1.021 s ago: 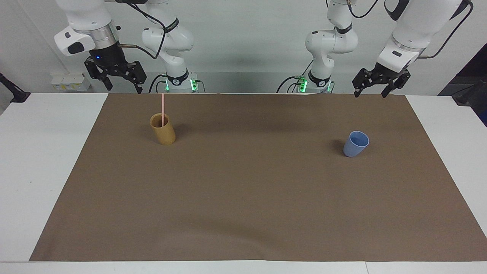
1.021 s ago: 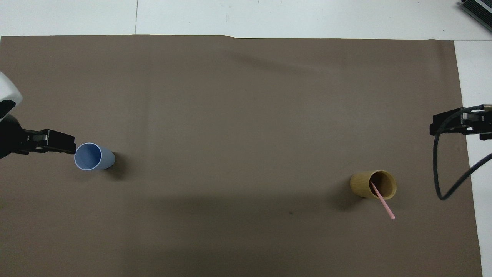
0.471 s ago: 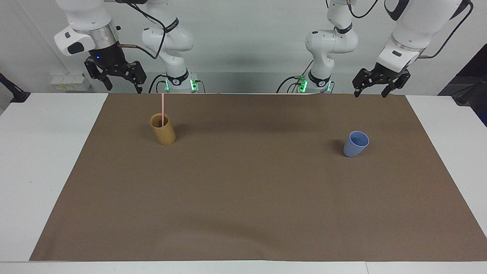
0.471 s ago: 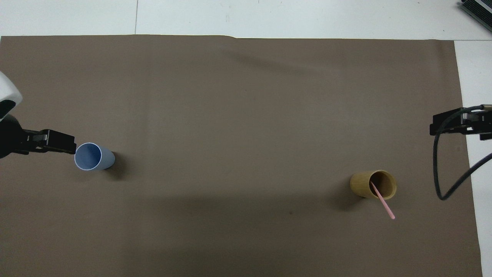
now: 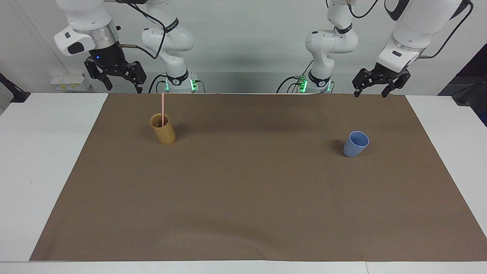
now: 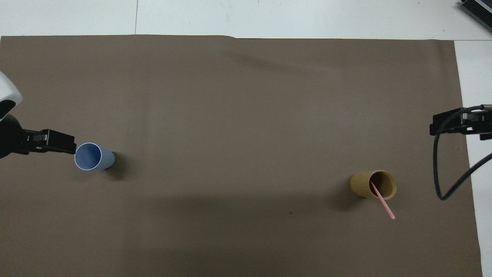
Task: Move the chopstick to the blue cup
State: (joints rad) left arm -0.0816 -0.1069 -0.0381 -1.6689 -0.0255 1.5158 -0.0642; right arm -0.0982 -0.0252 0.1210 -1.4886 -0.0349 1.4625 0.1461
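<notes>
**Chopstick Not Yet Picked Up**

The chopstick stood in the tan cup, well apart from the blue cup. Both the right claw and left claw hung wide and empty. Next: descend and pinch the stick's upper end.

We see a brown mat spread flat over most of a white table, with bare white strips showing at both ends and along the edges. A tan wooden cup stands upright on the mat, toward the right arm's end of the table. A white power strip sits against the wall, past that same end of the table.
</notes>
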